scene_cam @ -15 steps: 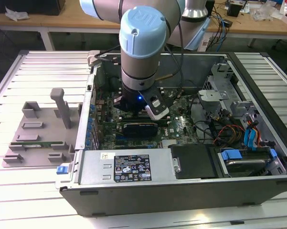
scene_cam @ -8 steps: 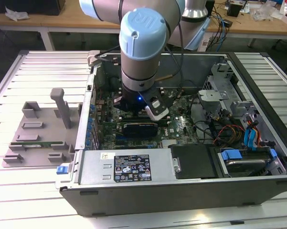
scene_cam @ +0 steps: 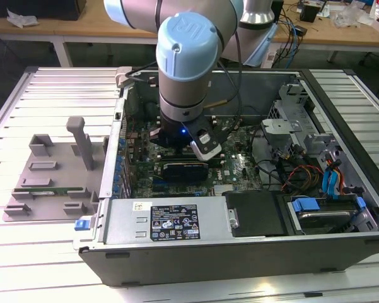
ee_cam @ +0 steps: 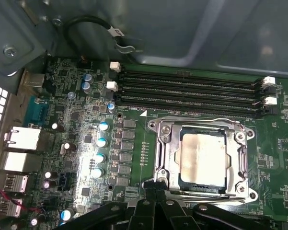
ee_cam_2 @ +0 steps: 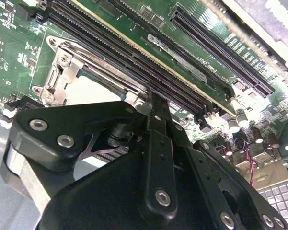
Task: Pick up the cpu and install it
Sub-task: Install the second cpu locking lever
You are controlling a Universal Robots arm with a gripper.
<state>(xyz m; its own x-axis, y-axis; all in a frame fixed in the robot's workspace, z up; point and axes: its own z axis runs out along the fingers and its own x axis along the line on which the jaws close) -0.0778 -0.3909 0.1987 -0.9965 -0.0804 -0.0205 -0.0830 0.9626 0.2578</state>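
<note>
The cpu (ee_cam: 203,160), a flat square chip with a silvery top, lies flat inside the metal socket frame (ee_cam: 159,158) on the green motherboard (ee_cam: 134,143). In the second wrist view the cpu (ee_cam_2: 88,90) shows as a pale patch inside the same frame (ee_cam_2: 62,72). My gripper (ee_cam: 153,186) is shut with nothing between its fingers, and its tips sit at the frame's edge just beside the cpu. From the side, the gripper (ee_cam_2: 155,101) reaches down to the frame's rim. In the exterior view the arm's wrist (scene_cam: 183,76) stands upright over the open computer case (scene_cam: 239,252).
Long black memory slots (ee_cam: 191,91) run alongside the socket. Capacitors (ee_cam: 101,143) and rear ports (ee_cam: 21,139) crowd one side. The case holds a power supply (scene_cam: 170,221), a drive cage (scene_cam: 290,120) and loose cables (scene_cam: 303,173). A grey fixture (scene_cam: 50,177) sits at the exterior view's left.
</note>
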